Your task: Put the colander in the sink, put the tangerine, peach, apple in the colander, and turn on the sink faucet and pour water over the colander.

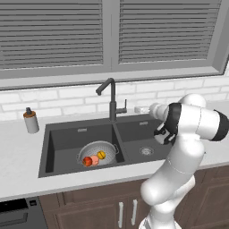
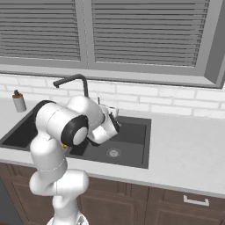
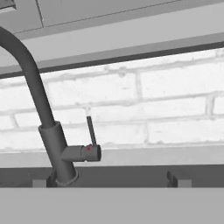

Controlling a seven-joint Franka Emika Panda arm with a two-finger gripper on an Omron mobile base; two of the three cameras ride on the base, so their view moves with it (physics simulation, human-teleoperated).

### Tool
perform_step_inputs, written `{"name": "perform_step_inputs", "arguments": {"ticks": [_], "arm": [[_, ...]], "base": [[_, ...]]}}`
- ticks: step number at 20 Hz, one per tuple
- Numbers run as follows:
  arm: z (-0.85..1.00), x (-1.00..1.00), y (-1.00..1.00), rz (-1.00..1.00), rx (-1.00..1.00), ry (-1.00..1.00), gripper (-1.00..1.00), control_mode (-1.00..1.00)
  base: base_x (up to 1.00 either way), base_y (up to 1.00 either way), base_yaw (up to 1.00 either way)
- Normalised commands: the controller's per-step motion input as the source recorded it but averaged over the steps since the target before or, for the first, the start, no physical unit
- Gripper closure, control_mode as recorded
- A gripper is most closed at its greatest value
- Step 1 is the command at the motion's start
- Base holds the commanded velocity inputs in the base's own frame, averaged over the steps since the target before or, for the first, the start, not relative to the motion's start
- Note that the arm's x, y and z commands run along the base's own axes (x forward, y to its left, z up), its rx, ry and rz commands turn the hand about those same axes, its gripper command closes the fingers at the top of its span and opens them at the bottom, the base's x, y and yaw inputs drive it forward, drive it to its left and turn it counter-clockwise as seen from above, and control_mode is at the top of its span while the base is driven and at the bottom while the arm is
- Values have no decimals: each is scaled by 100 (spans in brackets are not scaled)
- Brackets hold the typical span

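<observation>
The silvery colander (image 1: 108,148) sits in the left basin of the dark sink (image 1: 67,138). Inside it lie the red apple (image 1: 87,161), the pinkish peach (image 1: 95,160) and the small tangerine (image 1: 102,155). The black sink faucet (image 1: 112,100) rises behind the divider, its spout angled left, and I see no water running. My gripper (image 1: 137,109) hovers open just right of the faucet, above the right basin's back edge, holding nothing. In the hand view the faucet's upright side lever (image 3: 91,130) stands close ahead, left of centre, between my spread fingertips (image 3: 177,179).
A grey soap dispenser (image 1: 30,120) stands on the counter left of the sink. The right basin (image 2: 132,136) holds only its steel drain (image 2: 114,153). A white brick wall and a window sill run close behind the faucet.
</observation>
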Motion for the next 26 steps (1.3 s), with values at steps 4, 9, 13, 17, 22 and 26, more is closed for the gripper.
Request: {"name": "perform_step_inputs", "arguments": {"ticks": [4, 9, 13, 17, 22, 26], "arm": [[-1, 30, 9, 0, 0, 2, -100, -100], [0, 36, 6, 0, 0, 0, -100, -100], [-2, 39, 8, 0, 0, 0, -100, -100], [-5, 27, 3, 0, 0, 0, -100, -100], [-6, 30, 8, 0, 0, 0, -100, -100], [-7, 25, 6, 0, 0, 0, -100, -100]], "base": [[0, 0, 0], [0, 0, 0], [0, 0, 0], [0, 0, 0], [0, 0, 0], [0, 0, 0]]}}
